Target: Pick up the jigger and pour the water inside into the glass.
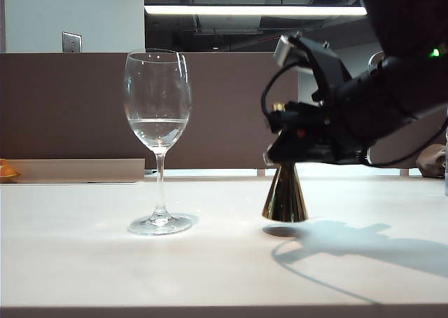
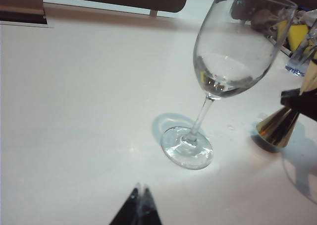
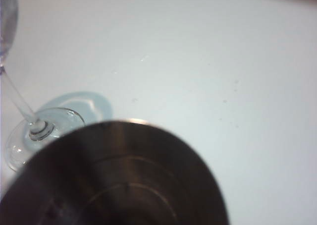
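Observation:
The glass stands upright on the white table, left of centre, with clear water low in its bowl. To its right is the gold jigger, upright, its base at or just over the table top. My right gripper is shut round the jigger's waist and upper cone. In the right wrist view the jigger's dark cup fills the near part, and I cannot tell whether water is in it; the glass foot lies beyond. My left gripper is shut and empty, short of the glass foot.
A low beige ledge runs along the back left before a brown partition, with something orange at its end. The left wrist view shows yellow items and a clear bottle past the glass. The table's front edge is near.

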